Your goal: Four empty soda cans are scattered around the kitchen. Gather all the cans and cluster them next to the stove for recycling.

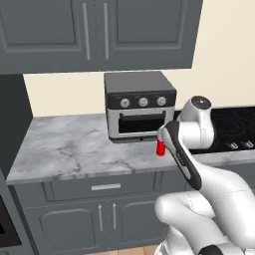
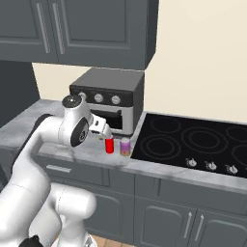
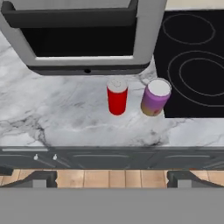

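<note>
A red soda can (image 3: 117,97) and a purplish-pink soda can (image 3: 155,97) stand upright side by side on the marble counter, just left of the black stove (image 3: 192,57). In the right base view the red can (image 2: 109,144) and the pink can (image 2: 125,146) sit at the stove's (image 2: 193,140) left edge. From the left base view the arm hides the pink can. My gripper (image 3: 113,179) hovers above and in front of the two cans, open wide, nothing between its fingers. The hand (image 2: 100,125) hangs before the toaster oven.
A grey toaster oven (image 1: 139,104) stands on the counter right behind the cans, its door edge (image 3: 83,65) close to them. Upper cabinets (image 1: 94,35) hang overhead. Bare marble counter (image 1: 64,144) stretches to the left. Drawers and the counter's front edge (image 3: 109,153) lie below.
</note>
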